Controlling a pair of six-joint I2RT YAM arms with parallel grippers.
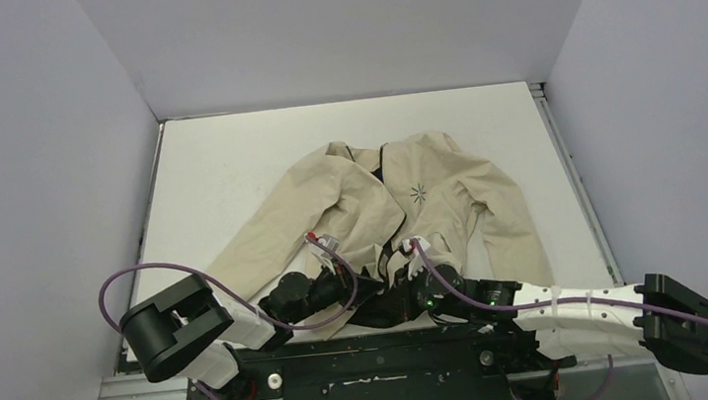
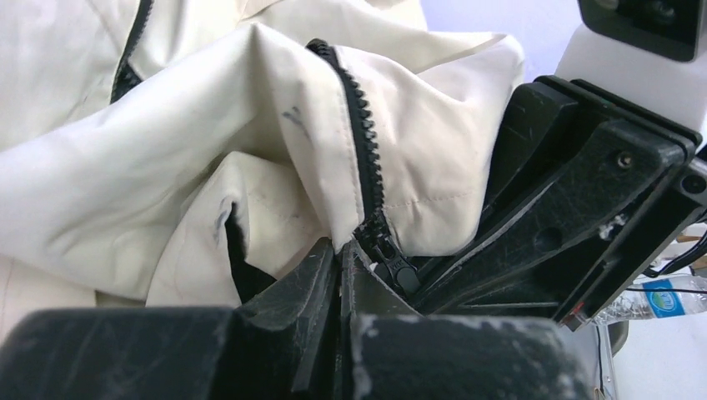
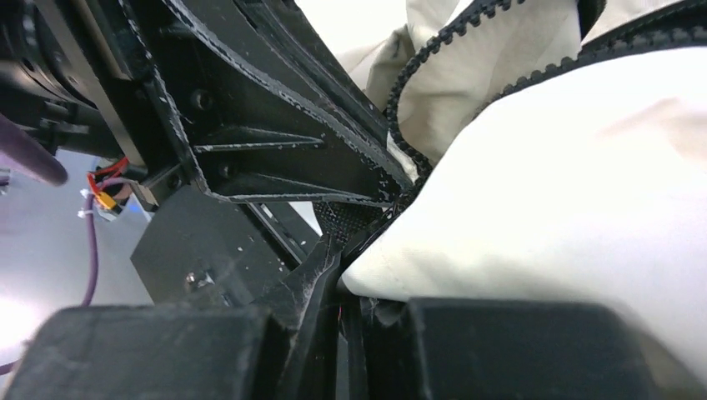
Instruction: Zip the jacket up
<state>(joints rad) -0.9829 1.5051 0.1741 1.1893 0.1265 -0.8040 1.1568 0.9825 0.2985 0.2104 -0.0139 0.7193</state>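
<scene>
The beige jacket (image 1: 399, 195) lies flat on the white table, collar far, hem toward the arms, with its upper front open at the collar. Both grippers meet at the bottom hem. My left gripper (image 1: 364, 283) (image 2: 343, 250) is shut on the hem fabric just left of the dark zipper's lower end. The black zipper slider (image 2: 390, 260) sits at the bottom of the teeth (image 2: 360, 142), right beside my fingertips. My right gripper (image 1: 394, 285) (image 3: 346, 246) is shut on the jacket's (image 3: 567, 183) hem edge where the dark mesh lining (image 3: 354, 218) shows. Each gripper's black body fills part of the other's view.
The table (image 1: 227, 164) is boxed in by pale walls on three sides. The jacket sleeves spread to the left and right of the hem. The black base rail (image 1: 377, 366) runs along the near edge. A plastic bottle with a blue label (image 2: 667, 298) shows behind the right gripper.
</scene>
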